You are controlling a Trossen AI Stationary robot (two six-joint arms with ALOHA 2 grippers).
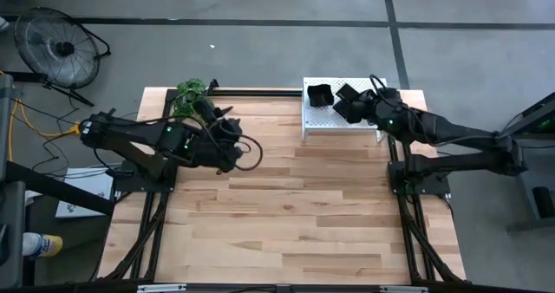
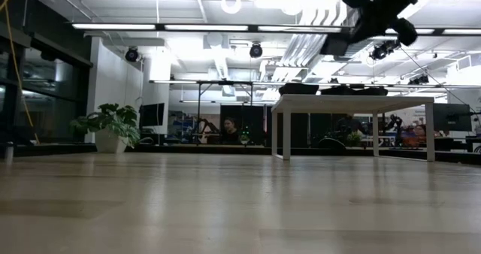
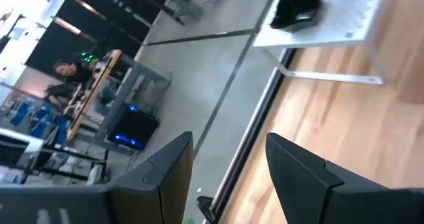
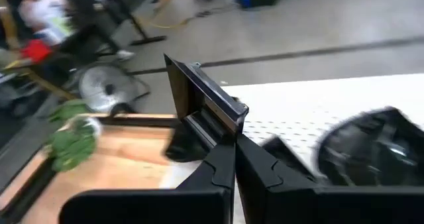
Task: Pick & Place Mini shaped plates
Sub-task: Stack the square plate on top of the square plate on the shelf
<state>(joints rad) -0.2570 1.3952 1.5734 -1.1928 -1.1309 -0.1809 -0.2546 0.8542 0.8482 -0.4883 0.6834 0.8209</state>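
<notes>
A white perforated rack point(image 1: 340, 120) stands at the table's far edge, right of the middle, with glossy black mini plates point(image 1: 319, 94) lying on its top. In the right wrist view more plates point(image 4: 371, 151) lie on the rack. My right gripper point(image 4: 233, 154) hangs above the rack, shut on one square black plate point(image 4: 199, 95). In the low view it point(image 2: 376, 17) is well above the rack's top point(image 2: 353, 100). My left gripper point(image 3: 228, 164) is open and holds nothing. It hovers over the table's far left part point(image 1: 232, 128) and faces the rack point(image 3: 344, 25). My right gripper pinches the square plate between its two fingers at one edge point(image 4: 215, 134). The fingers come from the table's right side, slanting a little downward. The plate stands on edge, sticking out beyond the fingertips, and is lifted clear of the rack.
A green potted plant stands at the table's far left corner. A floor fan point(image 1: 56, 42) stands beyond the table on the left. Bare wood point(image 1: 286, 215) stretches from the middle to the near edge. People sit in the room behind point(image 2: 229, 130).
</notes>
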